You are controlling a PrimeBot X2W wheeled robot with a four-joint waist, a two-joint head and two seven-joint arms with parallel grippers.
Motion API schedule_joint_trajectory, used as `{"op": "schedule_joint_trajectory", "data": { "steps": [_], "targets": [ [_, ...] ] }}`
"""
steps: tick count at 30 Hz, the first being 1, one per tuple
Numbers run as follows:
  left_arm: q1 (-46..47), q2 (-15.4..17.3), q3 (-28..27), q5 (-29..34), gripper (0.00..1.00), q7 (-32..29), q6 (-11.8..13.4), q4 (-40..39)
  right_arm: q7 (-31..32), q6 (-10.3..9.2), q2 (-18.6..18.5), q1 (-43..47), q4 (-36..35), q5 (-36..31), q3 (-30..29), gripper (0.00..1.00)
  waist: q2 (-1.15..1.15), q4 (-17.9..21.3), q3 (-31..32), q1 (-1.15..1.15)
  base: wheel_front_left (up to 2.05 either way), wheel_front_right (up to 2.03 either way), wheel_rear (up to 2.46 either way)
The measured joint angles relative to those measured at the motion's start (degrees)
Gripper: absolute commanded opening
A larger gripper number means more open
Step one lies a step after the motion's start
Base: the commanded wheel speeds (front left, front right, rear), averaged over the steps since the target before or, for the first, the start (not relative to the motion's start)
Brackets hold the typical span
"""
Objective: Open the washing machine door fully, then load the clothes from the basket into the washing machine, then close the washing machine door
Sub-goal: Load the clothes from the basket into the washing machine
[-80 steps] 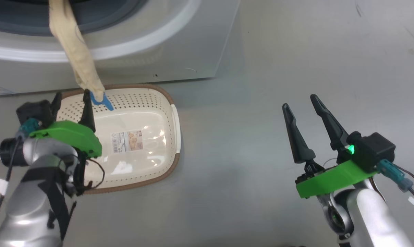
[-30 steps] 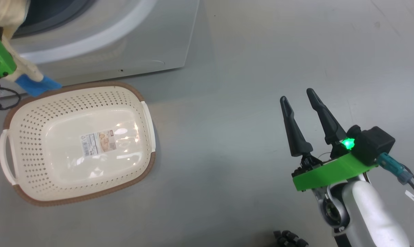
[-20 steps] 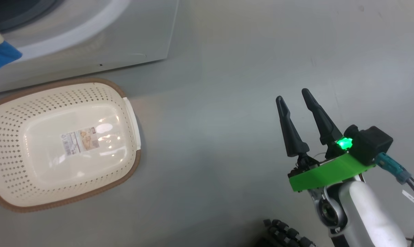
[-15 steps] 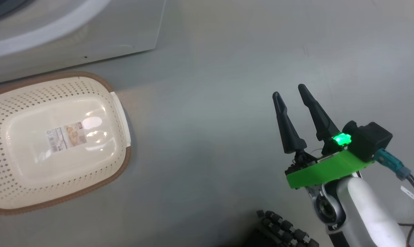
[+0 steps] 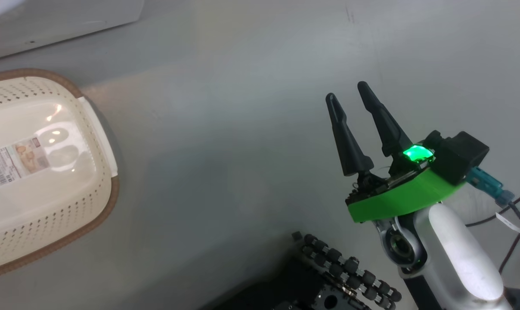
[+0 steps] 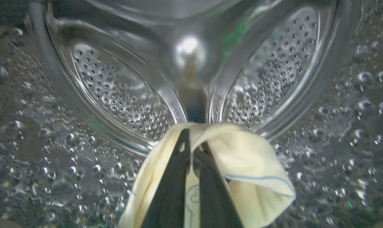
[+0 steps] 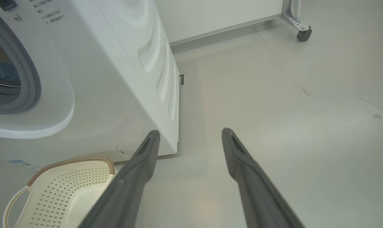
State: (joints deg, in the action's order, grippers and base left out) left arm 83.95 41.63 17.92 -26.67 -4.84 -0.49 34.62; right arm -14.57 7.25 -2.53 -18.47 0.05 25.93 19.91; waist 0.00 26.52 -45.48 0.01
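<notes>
In the left wrist view my left gripper [image 6: 191,144] is shut on the clothes [image 6: 242,171], a pale cream-yellow fabric with thin blue lines, held inside the dimpled steel drum [image 6: 115,95] of the washing machine. The white washing machine [image 7: 99,79] stands at the left of the right wrist view, its grey gasket [image 7: 29,79] showing. The cream perforated basket [image 5: 49,181] with a brown rim lies on the floor at the left, holding just its label [image 5: 17,157]. My right gripper [image 5: 350,92] hangs open over bare floor, well right of the basket [image 7: 64,190]. The washing machine door is out of view.
The grey floor [image 5: 225,129] spreads between the basket and my right arm. My black wheeled base [image 5: 342,275] shows at the bottom. A white panel on a caster wheel [image 7: 304,33] stands behind the machine, at the far right. Cables [image 5: 509,215] trail from my right wrist.
The head camera has swung right, so basket and washer slid left in its view. The left arm took the garment hanging from the washer's opening, pushed it into the drum and left that view. My right gripper stays open.
</notes>
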Motion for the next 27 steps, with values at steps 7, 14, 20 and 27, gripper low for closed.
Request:
{"op": "schedule_joint_trajectory", "data": {
  "steps": [7, 14, 20, 27],
  "targets": [
    [7.92, 1.89, 0.74, 4.80, 0.00, 10.73, -0.33, 1.63, -0.03, 0.00, 0.02, -0.97, 0.02, 0.82, 0.59, 1.00, 0.00, 2.06, -3.90, 0.00, 0.00, 0.00, 0.00],
    [8.93, 0.96, 1.23, 3.49, 0.00, 10.13, -2.07, 9.17, -0.04, 0.00, 0.05, -2.54, 0.02, 1.04, 1.05, 1.00, 0.00, 1.61, -5.75, -0.01, 0.00, 0.00, 0.00],
    [9.28, -0.89, 1.22, 2.31, 0.85, 8.36, -2.07, 12.38, -0.03, 0.00, 0.05, -3.07, 0.10, 0.76, 0.82, 1.00, 0.00, 0.50, -5.81, -0.01, 0.00, 0.00, 0.00],
    [10.48, -1.99, 3.20, 2.47, 1.00, 8.44, -3.09, 13.77, -0.04, 0.00, 0.05, -3.08, 0.43, 0.20, 0.35, 1.00, 0.00, -0.72, -5.51, -0.01, 0.00, 0.00, 0.00]
  ]
}}
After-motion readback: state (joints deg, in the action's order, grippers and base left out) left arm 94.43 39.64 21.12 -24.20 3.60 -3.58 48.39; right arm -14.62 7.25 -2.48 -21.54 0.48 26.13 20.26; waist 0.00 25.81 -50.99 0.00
